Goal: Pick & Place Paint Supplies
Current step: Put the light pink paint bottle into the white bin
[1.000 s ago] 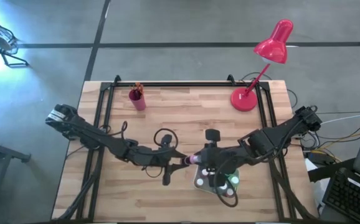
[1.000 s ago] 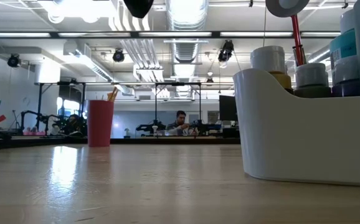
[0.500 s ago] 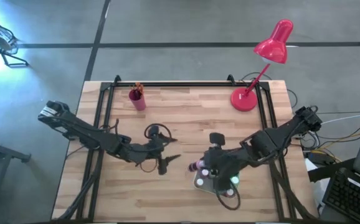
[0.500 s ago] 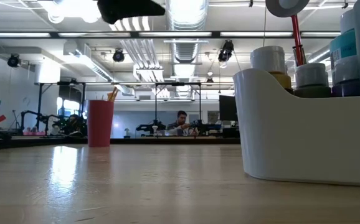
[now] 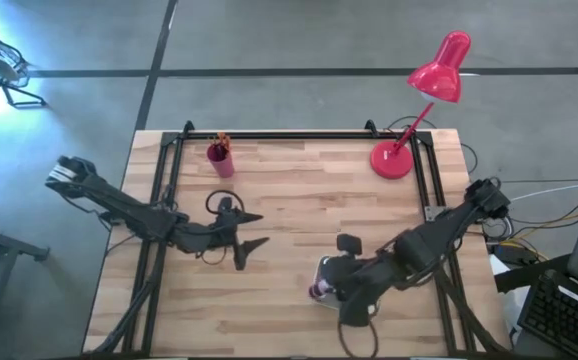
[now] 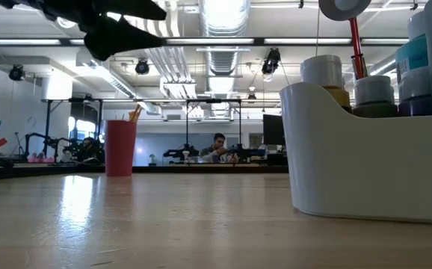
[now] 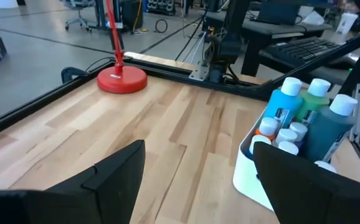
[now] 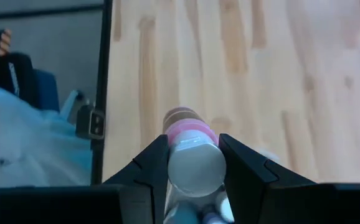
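The fingers of the right gripper [image 8: 193, 168] are clamped on a pink paint bottle [image 8: 191, 146] with a white cap, which is held between them over the white caddy [image 7: 250, 175] at the near right part of the wooden surface [image 5: 289, 190]. In the caddy, several white-capped paint bottles [image 7: 311, 115] are seen standing upright, among them blue, green and dark teal ones. The fingers of the left gripper [image 5: 246, 232] are spread apart and nothing is held between them; this gripper is raised above the middle left of the surface, well apart from the caddy. A pink cup [image 5: 220, 160] with brushes [image 5: 221, 141] is placed near the far left edge, and a red desk lamp [image 5: 421, 100] is standing at the far right corner.
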